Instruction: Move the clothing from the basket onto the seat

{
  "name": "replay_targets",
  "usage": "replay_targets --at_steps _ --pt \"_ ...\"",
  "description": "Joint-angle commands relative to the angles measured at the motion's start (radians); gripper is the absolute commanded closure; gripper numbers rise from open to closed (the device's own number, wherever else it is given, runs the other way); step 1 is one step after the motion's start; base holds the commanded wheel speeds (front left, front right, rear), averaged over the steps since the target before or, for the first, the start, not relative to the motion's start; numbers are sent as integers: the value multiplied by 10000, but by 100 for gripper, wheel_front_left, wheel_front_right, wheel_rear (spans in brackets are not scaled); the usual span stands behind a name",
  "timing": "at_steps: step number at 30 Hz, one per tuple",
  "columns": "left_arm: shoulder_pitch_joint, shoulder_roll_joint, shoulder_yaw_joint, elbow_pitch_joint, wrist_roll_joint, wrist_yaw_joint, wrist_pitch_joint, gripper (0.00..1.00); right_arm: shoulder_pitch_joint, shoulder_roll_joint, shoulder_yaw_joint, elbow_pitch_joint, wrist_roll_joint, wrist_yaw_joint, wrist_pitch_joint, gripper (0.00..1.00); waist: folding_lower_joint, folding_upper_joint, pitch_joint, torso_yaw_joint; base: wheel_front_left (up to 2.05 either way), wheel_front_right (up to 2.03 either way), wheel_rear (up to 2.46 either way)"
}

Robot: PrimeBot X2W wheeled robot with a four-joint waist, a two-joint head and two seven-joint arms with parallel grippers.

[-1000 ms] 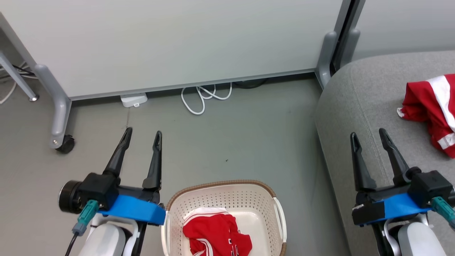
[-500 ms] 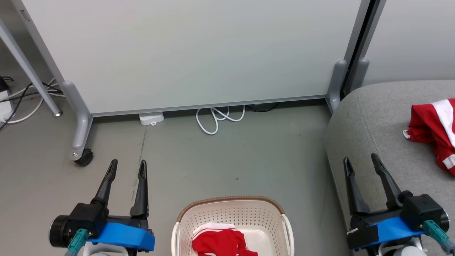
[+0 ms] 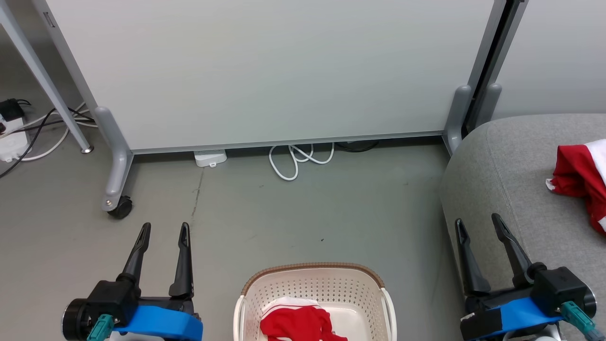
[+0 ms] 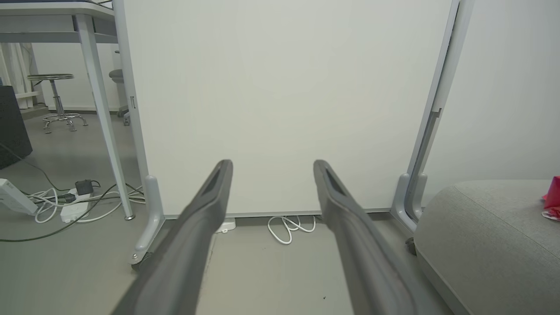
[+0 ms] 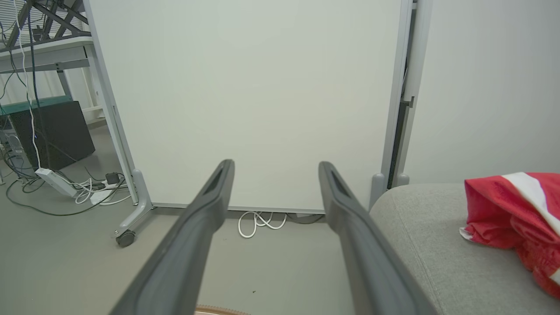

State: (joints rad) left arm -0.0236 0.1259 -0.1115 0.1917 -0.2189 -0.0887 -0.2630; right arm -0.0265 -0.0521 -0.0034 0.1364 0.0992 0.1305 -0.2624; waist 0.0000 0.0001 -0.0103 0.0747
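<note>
1. Clothing was found in two places: one red-and-white garment [image 3: 296, 324] was lying inside the basket [image 3: 310, 268] at the bottom edge of the head view, and a second garment [image 3: 580, 177] was crumpled on the seat [image 3: 502, 189] at the right.
2. The basket was set on the grey floor [image 3: 331, 208], near the seat's rounded edge and to its left.
3. The left end effector [image 3: 165, 226] was held released, its two dark fingers spread with nothing between them, left of the basket.
4. The right end effector [image 3: 477, 219] was likewise released and empty. It was seen against the seat's left edge, apart from the second garment.
5. Beyond the basket, a pale partition panel [image 3: 265, 71] was seen, with a coiled white cable [image 3: 296, 161] on the floor at its foot.
</note>
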Motion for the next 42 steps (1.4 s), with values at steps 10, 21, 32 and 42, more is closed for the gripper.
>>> replay_targets --at_steps 10,21,32,42 --pt "-45 -184 303 20 296 -214 -26 0 151 24 43 -69 106 5 -38 0 0 -1 114 -4 0 0 0" --pt "-258 -285 394 91 452 -343 -26 0 18 24 23 -77 157 5 -38 0 0 -1 240 5 0 0 0" --pt "-1501 -52 -844 1051 439 -412 -25 0 -499 21 91 -183 65 5 -38 0 0 -1 877 -238 0 0 0" --pt "-3328 556 -3067 2749 -80 -417 -26 0 -1389 17 191 -444 9 5 -38 0 0 -1 2387 -1014 0 0 0"
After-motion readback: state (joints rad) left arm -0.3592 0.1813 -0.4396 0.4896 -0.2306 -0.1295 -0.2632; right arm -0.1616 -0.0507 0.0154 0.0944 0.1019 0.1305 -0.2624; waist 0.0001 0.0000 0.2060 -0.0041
